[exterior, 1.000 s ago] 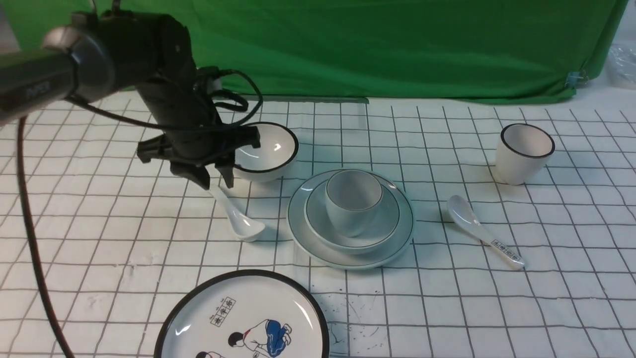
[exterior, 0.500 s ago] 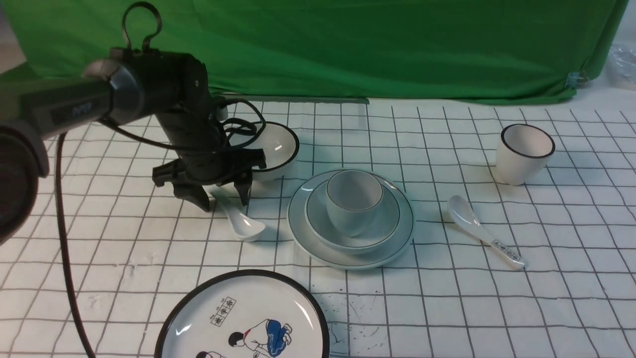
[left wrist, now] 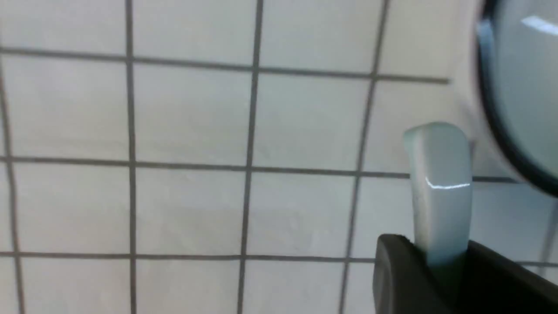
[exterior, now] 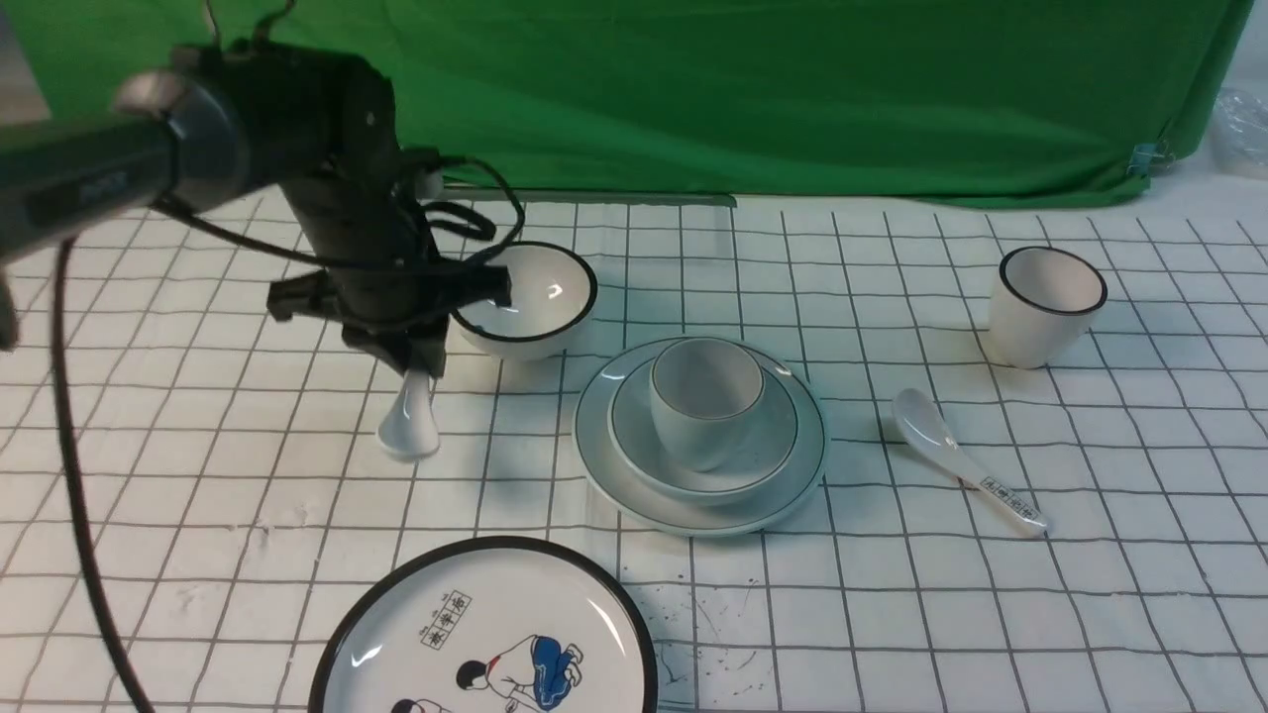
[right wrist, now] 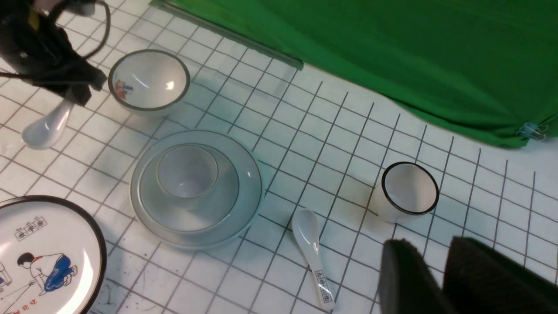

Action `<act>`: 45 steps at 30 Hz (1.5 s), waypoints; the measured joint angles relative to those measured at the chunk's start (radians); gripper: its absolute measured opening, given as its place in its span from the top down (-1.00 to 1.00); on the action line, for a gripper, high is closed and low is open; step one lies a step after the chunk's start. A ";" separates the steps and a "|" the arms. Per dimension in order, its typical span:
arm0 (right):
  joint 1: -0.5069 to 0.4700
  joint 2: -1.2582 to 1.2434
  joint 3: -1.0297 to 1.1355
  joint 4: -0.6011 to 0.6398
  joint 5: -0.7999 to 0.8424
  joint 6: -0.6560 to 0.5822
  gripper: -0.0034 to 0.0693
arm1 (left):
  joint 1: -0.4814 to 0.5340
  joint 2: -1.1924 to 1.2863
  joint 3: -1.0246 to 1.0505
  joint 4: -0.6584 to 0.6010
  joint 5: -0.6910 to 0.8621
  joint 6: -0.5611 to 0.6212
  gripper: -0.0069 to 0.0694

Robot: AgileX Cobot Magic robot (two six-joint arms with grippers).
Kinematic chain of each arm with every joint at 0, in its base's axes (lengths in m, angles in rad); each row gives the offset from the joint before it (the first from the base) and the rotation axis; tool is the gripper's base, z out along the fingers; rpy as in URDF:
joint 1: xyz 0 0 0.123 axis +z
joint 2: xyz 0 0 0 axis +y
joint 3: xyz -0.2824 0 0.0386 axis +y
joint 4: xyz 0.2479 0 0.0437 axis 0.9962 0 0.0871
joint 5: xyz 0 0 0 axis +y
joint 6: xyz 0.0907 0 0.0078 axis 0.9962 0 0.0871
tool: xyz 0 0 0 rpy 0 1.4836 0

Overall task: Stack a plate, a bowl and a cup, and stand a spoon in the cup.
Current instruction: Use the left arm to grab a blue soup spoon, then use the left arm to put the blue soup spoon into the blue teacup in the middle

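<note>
**Desk:** What has the left gripper (exterior: pixel 421 364) got?

**Photographer:** It is clamped on the handle of the plain white ceramic soup spoon (exterior: pixel 408 424), which hangs at six o'clock from the fingertips, scoop end down.

**Desk:** And the stack?

**Photographer:** At three o'clock from the spoon: the small handleless grey-green cup (exterior: pixel 705 401) in the shallow grey-white bowl (exterior: pixel 778 436), on the pale grey-green round plate (exterior: pixel 693 518). The right gripper (right wrist: pixel 440 279) is empty; I cannot tell how open or closed it stands.

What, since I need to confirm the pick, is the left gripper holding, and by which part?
The left gripper holds the plain white spoon by its handle end, with the bowl end hanging downward.
</note>
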 joint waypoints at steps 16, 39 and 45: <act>0.000 0.000 0.000 0.000 0.000 0.000 0.36 | -0.325 -0.223 0.286 -0.038 -1.031 0.099 0.53; 0.000 0.000 0.000 0.000 0.000 0.000 0.36 | -0.326 -0.089 0.339 0.002 -1.048 0.094 0.52; 0.000 0.000 0.000 0.000 0.000 0.000 0.36 | -0.347 -0.085 0.339 0.002 -1.035 0.097 0.41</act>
